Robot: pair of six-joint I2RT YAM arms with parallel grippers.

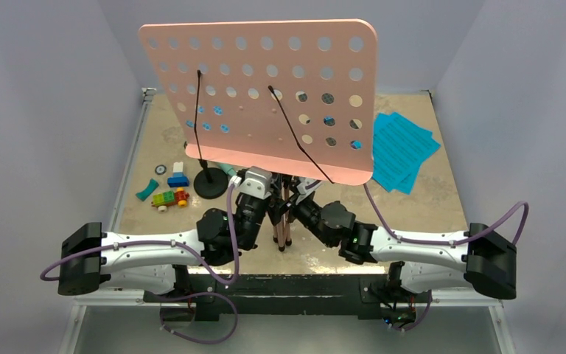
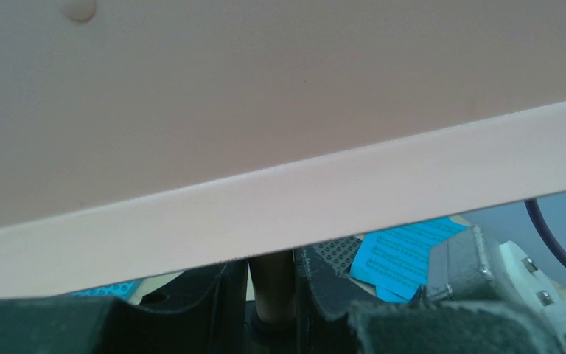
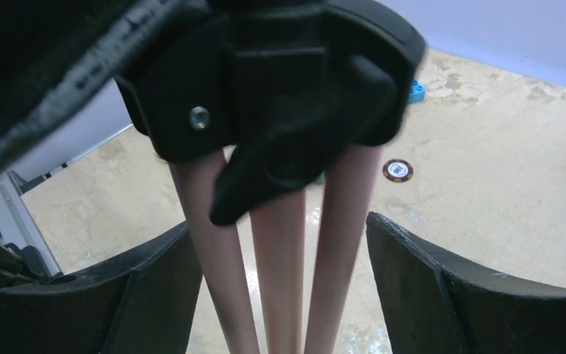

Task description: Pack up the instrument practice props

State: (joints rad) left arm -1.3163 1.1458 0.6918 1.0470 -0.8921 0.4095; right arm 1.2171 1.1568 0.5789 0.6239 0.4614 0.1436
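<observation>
the left claw [image 2: 271, 274] is clamped on the pink music stand [image 1: 265, 151]; the right claw [image 3: 278, 254] is wide apart around its 3 legs [image 3: 280, 295]

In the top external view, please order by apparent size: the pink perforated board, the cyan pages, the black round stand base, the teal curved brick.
1. pink perforated board (raised nearer the camera, so it looks enlarged)
2. cyan pages
3. black round base
4. teal curved brick
</observation>
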